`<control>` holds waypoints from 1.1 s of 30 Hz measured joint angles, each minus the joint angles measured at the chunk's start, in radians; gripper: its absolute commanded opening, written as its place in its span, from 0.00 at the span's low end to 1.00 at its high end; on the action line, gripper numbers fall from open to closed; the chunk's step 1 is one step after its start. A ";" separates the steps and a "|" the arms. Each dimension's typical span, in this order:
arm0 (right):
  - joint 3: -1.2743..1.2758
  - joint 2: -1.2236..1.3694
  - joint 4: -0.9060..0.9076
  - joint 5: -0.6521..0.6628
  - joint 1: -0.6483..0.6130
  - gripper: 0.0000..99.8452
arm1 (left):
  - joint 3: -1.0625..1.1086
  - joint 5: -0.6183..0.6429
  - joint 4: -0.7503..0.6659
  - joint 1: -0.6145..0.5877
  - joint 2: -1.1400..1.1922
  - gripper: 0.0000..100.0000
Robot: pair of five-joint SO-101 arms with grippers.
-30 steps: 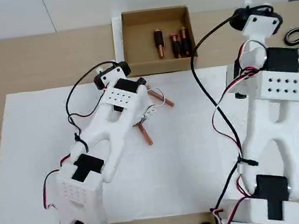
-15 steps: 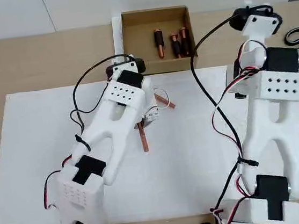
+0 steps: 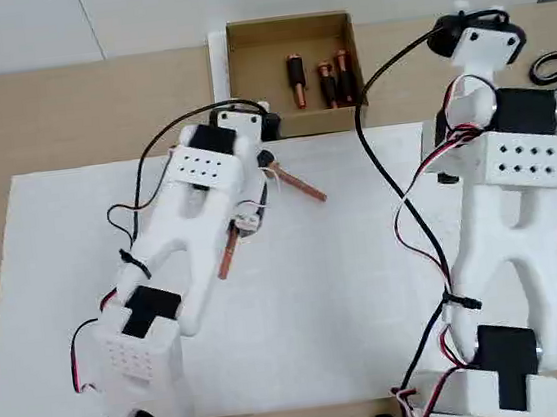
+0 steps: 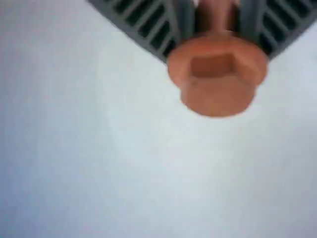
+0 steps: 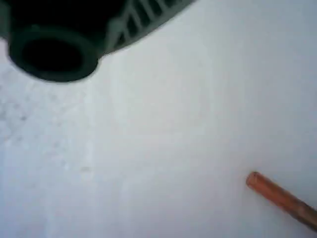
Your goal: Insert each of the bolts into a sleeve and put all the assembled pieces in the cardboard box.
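Left fingers (image 4: 143, 22): clamped on a bolt (image 3: 228, 252) over the white sheet (image 3: 82, 251).
Right fingers (image 5: 143, 20): clamped on a black sleeve (image 5: 52, 55).
Loose bolt (image 3: 296, 184): 2 o'clock of held bolt.
Cardboard box (image 3: 319, 121): 12 o'clock on the table (image 3: 46, 114), three assembled pieces (image 3: 322, 78) inside.

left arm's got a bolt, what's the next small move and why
Probably swing the left pincer toward the right pincer, lining its copper bolt up with the black sleeve held there. The bolt is clamped but not yet in any sleeve, and the sleeve's open end looks empty.
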 measured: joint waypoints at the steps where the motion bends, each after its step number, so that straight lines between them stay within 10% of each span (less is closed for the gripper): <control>1: 0.000 0.000 0.000 0.000 0.000 0.00 | 0.000 -0.012 0.000 -0.006 0.000 0.01; 33: 0.000 0.000 0.000 0.000 0.000 0.00 | -0.002 -0.683 0.129 0.107 0.000 0.01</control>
